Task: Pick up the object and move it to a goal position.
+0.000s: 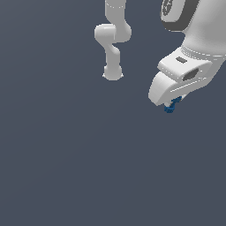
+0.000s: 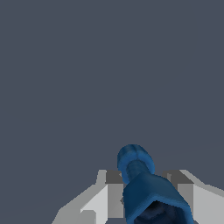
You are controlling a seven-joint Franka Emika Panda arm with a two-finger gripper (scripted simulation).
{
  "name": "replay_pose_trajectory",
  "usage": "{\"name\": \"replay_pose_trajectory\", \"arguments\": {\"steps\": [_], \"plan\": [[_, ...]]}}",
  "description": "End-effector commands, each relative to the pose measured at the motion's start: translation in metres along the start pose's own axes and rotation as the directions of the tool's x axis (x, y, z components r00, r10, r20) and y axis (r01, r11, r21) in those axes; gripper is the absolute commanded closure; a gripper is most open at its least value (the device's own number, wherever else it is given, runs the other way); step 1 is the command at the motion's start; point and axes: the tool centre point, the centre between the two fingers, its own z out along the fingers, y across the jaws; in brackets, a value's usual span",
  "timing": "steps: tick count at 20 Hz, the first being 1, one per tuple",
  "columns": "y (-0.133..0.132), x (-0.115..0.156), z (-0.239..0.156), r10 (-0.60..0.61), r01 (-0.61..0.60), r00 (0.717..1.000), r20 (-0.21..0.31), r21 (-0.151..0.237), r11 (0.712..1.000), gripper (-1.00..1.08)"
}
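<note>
The object point(image 1: 170, 106) is a tiny dark-blue knobby piece showing just under the white hand at the exterior view's right. In the wrist view the object point(image 2: 144, 183) sits between the two grey-white fingers point(image 2: 105, 197), with a round knob at its far end and a wider body nearer the camera. My gripper point(image 1: 172, 104) is shut on it and holds it in the air above the dark floor. The fingertips are mostly hidden by the hand in the exterior view.
The arm's white base and lower links point(image 1: 112, 44) stand at the back, in the upper middle of the exterior view. The flat dark grey-blue floor point(image 1: 88, 167) fills the remaining view. No goal marker shows.
</note>
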Motion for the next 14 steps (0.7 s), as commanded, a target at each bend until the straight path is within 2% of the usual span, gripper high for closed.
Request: {"name": "replay_pose_trajectory", "arguments": {"steps": [1, 14], "plan": [[-0.007, 0.004, -0.012, 0.001, -0.001, 1.000, 0.001, 0.000, 1.000, 1.08], [-0.019, 0.013, -0.033, 0.001, -0.001, 1.000, 0.001, 0.000, 1.000, 1.08]]}}
